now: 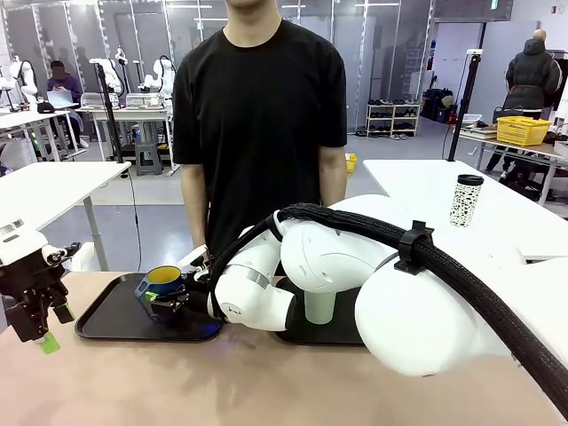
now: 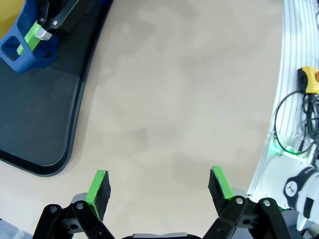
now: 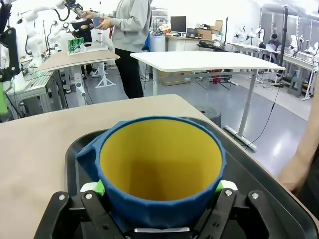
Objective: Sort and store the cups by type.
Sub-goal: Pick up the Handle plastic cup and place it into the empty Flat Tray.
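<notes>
The dark blue mug (image 1: 163, 280) with a yellow inside stands on the left black tray (image 1: 102, 324). My right gripper (image 1: 167, 302) reaches across to it and is shut on its sides. In the right wrist view the mug (image 3: 160, 169) sits between my right gripper's (image 3: 159, 191) green pads (image 3: 97, 188), with its handle to the left. The pale green tumbler (image 1: 319, 307) stands on a second black tray (image 1: 302, 337), mostly hidden under my right arm. My left gripper (image 1: 40, 330) hangs open at the table's left edge. Seen from the left wrist, the left gripper (image 2: 158, 186) is over bare table and the mug (image 2: 22, 50) is at the top left.
A person in a black shirt (image 1: 257, 115) stands at the far side, behind the trays. A black-and-white patterned cup (image 1: 467, 200) stands on a white table behind. Bare tabletop (image 2: 174, 99) lies between my left gripper and the left tray (image 2: 35, 119).
</notes>
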Controlling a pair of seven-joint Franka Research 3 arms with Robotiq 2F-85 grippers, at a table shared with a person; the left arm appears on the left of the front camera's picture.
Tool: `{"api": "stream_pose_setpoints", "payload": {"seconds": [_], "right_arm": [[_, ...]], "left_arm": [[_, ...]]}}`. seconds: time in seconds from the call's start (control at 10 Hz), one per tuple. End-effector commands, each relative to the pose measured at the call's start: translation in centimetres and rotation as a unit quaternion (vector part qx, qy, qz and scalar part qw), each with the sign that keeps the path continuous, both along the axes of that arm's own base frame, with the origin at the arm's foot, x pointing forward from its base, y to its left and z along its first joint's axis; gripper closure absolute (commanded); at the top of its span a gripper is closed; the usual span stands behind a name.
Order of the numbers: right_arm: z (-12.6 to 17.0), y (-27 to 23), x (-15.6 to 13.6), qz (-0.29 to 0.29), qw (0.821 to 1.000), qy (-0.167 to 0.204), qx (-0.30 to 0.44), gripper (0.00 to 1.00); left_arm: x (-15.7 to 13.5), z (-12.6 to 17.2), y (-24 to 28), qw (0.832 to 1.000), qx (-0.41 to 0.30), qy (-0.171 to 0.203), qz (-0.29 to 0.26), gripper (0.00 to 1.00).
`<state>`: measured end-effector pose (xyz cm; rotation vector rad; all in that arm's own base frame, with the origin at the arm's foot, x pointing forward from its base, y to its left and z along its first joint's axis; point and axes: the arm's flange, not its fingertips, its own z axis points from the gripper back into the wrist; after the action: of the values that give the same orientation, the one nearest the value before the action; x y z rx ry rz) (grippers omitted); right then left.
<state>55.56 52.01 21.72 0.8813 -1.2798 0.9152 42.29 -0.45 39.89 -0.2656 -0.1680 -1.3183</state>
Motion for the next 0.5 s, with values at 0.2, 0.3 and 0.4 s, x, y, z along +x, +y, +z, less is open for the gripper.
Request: {"api": "stream_pose_setpoints", "payload": {"seconds": [0.2, 0.3, 0.4], "right_arm": [[-1.40, 0.20, -5.77, -0.026, 1.000, -0.011, -0.004, 0.00], [-1.37, 0.21, -5.83, -0.028, 1.000, -0.010, -0.005, 0.00], [-1.35, 0.23, -5.92, -0.029, 1.000, -0.009, -0.006, 0.00]], "left_arm": [[0.01, 0.00, 0.12, 1.000, -0.002, -0.002, -0.002, 0.00], [0.01, 0.00, 0.12, 1.000, -0.002, -0.002, -0.002, 0.00], [0.01, 0.00, 0.12, 1.000, -0.002, -0.002, -0.002, 0.00]]}}
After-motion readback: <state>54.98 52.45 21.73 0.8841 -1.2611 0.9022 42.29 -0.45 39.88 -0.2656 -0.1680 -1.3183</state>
